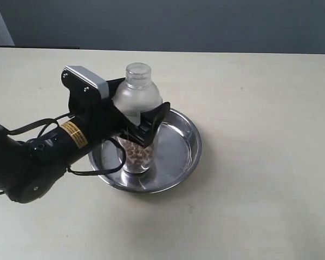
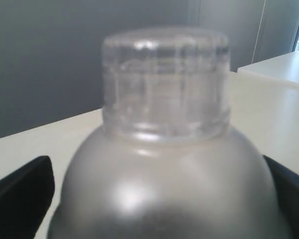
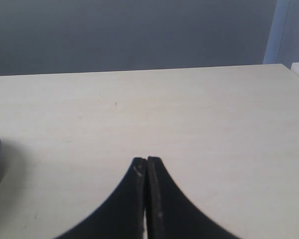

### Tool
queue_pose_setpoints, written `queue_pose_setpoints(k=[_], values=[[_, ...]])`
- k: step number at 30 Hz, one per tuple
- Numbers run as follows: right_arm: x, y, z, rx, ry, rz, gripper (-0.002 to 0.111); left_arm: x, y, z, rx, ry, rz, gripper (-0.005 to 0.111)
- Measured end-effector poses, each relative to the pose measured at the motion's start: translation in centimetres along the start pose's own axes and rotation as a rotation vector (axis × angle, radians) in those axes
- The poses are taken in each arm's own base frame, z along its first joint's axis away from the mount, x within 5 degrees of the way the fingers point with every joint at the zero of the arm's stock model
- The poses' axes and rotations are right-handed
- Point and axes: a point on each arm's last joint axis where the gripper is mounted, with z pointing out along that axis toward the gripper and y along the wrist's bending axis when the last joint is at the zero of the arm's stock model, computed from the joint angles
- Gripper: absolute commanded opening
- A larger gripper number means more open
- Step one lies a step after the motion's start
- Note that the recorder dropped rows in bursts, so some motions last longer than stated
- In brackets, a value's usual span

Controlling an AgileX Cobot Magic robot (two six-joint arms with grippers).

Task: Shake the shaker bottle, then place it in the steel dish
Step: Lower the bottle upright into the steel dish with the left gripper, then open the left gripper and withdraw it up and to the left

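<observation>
A: Count, please

B: One shaker bottle, one steel dish, two grippers. One cap on the bottle. Brown pellets heaped in its lower part, too small and too many to count.

A: Bottle's position?

B: Inside the dish, left of the dish's centre in the exterior view, base low at the dish floor. Cannot tell if the base actually touches the steel. Dish sits flat on the pale tabletop.

A: Orientation?

B: Upright. Long axis vertical, cap up, base down, no lean that I can make out.

A: Left gripper?

B: Comes in from the left at about bottle mid-height. Jaws wide open around the bottle's body just under the domed shoulder, one black finger on each side. The left wrist view shows the cap and shoulder filling the frame, a finger at either edge.

A: Right gripper?

B: Seen only in its own wrist view. Jaws pressed together, nothing between them, above bare tabletop, well apart from the bottle. A sliver of the dish's rim shows at that frame's edge
</observation>
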Motion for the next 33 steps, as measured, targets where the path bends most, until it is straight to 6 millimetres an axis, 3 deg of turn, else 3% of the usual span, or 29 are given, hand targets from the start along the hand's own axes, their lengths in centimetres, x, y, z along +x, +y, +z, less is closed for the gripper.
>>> queue_pose_setpoints(k=[21,23,25,31,33], values=[[0.0,0.0,0.0,0.0,0.0,0.0,-0.001,-6.2,-0.2,-1.7,-0.031,-0.118,0.111,0.101],[0.0,0.0,0.0,0.0,0.0,0.0,-0.001,-6.9,-0.2,-2.0,-0.037,-0.117,0.119,0.09],[0.0,0.0,0.0,0.0,0.0,0.0,-0.001,-7.6,-0.3,-2.4,-0.039,-0.11,0.128,0.071],[0.0,0.0,0.0,0.0,0.0,0.002,-0.001,-10.3,-0.5,-4.2,-0.05,-0.097,0.146,0.004],[0.0,0.0,0.0,0.0,0.0,0.002,-0.001,-11.5,-0.6,-5.1,-0.065,-0.095,0.157,0.001]])
